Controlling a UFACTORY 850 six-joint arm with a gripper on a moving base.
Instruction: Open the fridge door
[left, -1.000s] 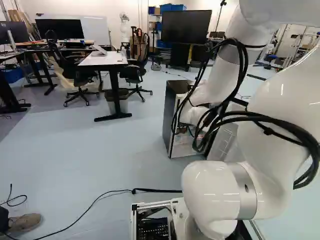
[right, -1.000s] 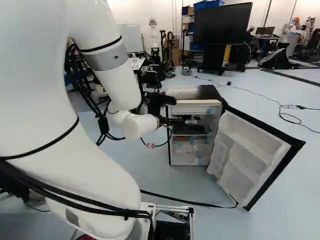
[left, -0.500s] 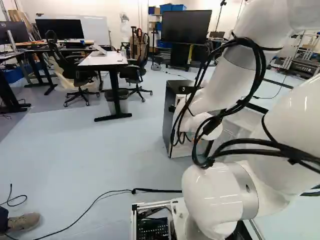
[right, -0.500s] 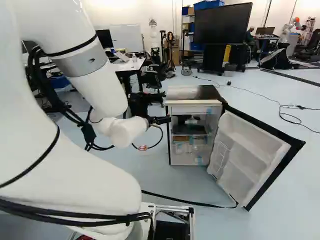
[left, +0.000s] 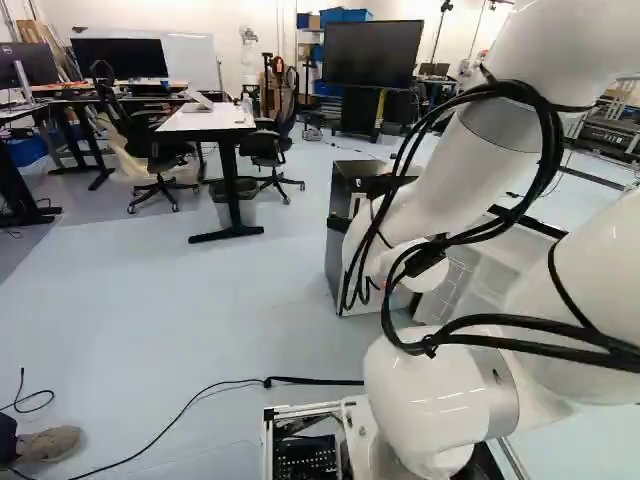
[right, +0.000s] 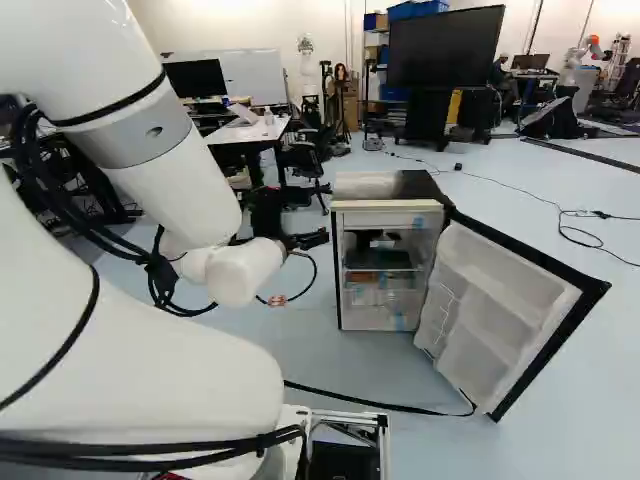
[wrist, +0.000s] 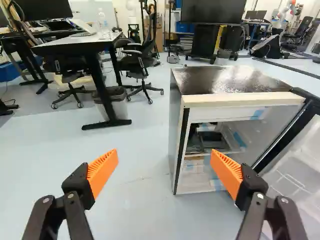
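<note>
Fridge door (right: 505, 305) stands wide open, swung out to the right of the fridge (right: 345, 278) in the right base view; its pale racked lining shows. Fridge upright on the pale floor (left: 150, 300), dark glossy top, shelves exposed.

End effector (right: 321, 238): just beside the fridge's upper front, on the side away from the door. Wrist view: fingers of the end effector (wrist: 164, 160) wide apart, orange pads (wrist: 102, 171) facing each other, nothing between them. Fridge lies ahead, largely past the finger nearer the door; door farther out on that same side.

Arm (right: 165, 185): in the right base view, forearm slopes down from upper left toward the fridge, wrist bent toward it. Black cables (left: 545, 150) loop alongside.

Room: white-topped desk (left: 205, 120) beyond, bin (left: 240, 210) by its leg, office chairs (left: 265, 148) around; large screen (right: 445, 48) behind the fridge. Black cable (left: 185, 408) on the floor.
</note>
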